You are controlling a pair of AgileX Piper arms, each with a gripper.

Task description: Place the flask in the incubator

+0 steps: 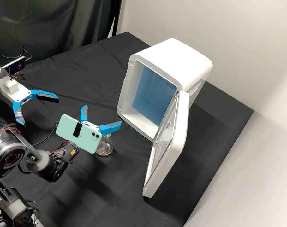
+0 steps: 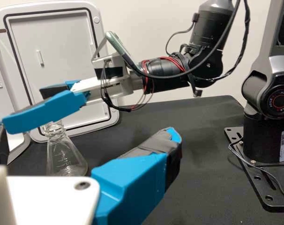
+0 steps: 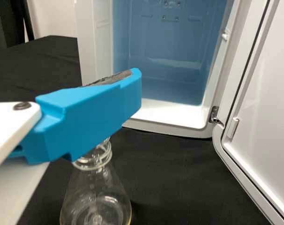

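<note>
The right gripper (image 1: 103, 114), jaws apart, is hovering over the conical flask (image 1: 104, 145) near the open incubator (image 1: 181, 60); the left gripper (image 1: 40, 111) is hanging farther from it, jaws also spread.

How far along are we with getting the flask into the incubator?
Done: the incubator door stands open. In hand: the right gripper, fingers open, is at the neck of the flask, which stands on the bench, ungripped. Left: grip, lift, set it inside the incubator.
</note>
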